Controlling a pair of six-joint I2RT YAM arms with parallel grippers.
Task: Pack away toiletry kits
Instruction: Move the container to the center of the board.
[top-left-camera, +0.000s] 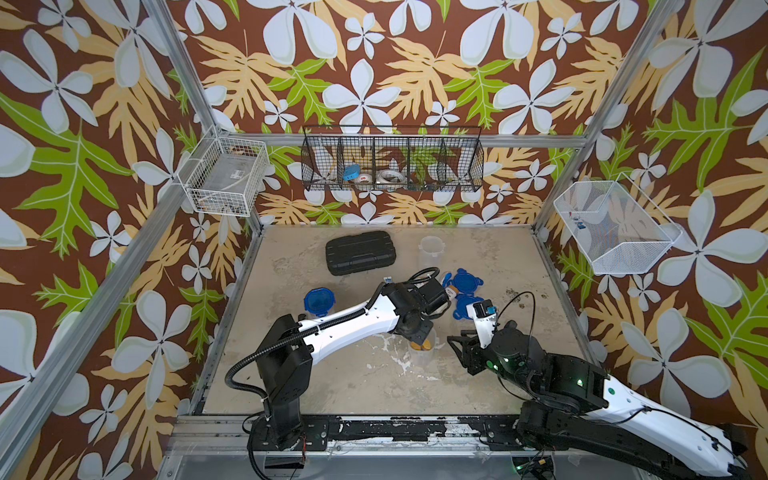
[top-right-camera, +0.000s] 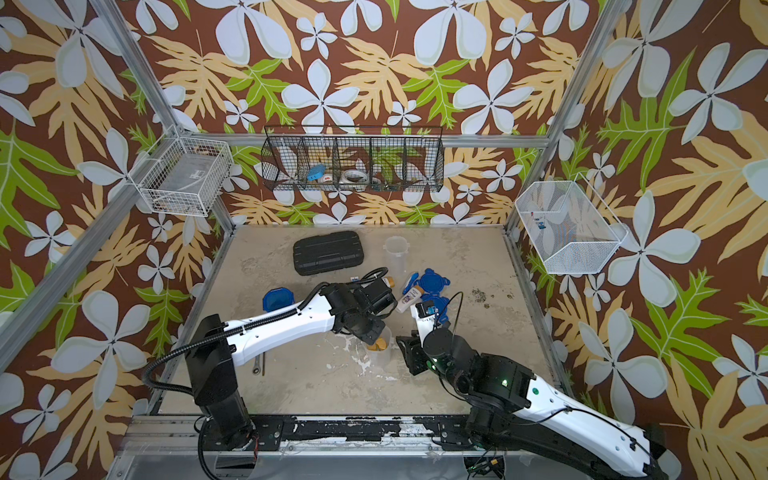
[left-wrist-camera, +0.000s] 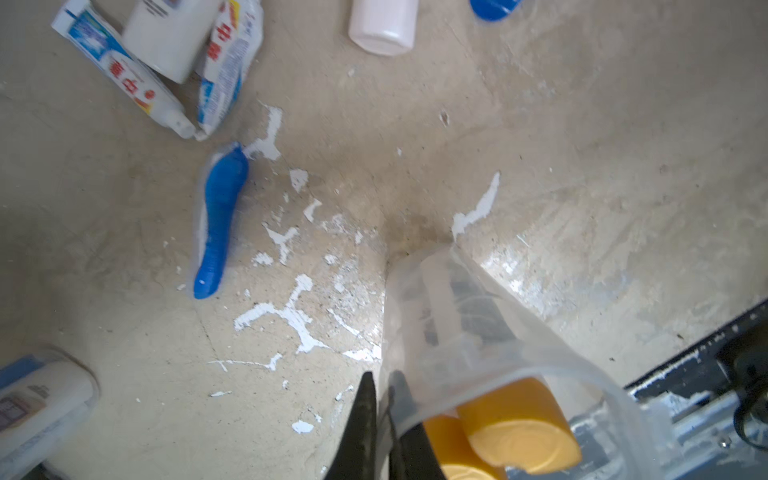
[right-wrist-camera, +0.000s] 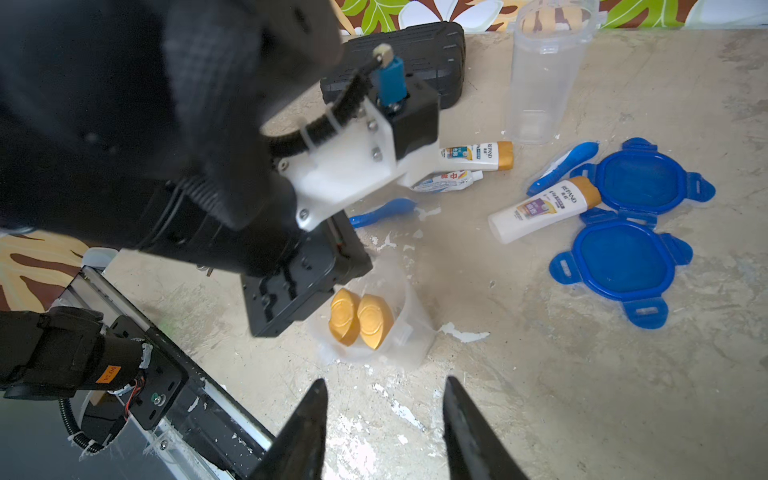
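A clear tumbler (top-left-camera: 423, 348) (right-wrist-camera: 405, 328) stands near the table's middle with two orange-capped bottles (right-wrist-camera: 360, 322) inside. My left gripper (left-wrist-camera: 380, 386) is shut on the tumbler's wall (left-wrist-camera: 478, 332), one finger inside and one outside. My right gripper (right-wrist-camera: 384, 390) (top-left-camera: 457, 338) hangs open just right of that tumbler, with nothing between its fingers. Farther back lie loose bottles (right-wrist-camera: 540, 210) (right-wrist-camera: 478, 156), toothpaste tubes (left-wrist-camera: 120, 70) (left-wrist-camera: 226, 62), blue toothbrushes (left-wrist-camera: 220, 220) (right-wrist-camera: 561, 166) and two blue lids (right-wrist-camera: 642, 178) (right-wrist-camera: 623, 259). An empty tumbler (top-left-camera: 431, 249) stands behind them. A lidded tumbler (top-left-camera: 319, 301) stands at the left.
A black ribbed case (top-left-camera: 359, 251) lies at the back of the table. A black wire basket (top-left-camera: 392, 164) hangs on the back wall and white wire baskets (top-left-camera: 226, 174) (top-left-camera: 615, 226) on the side walls. A wrench (top-right-camera: 258, 361) lies beside the left arm.
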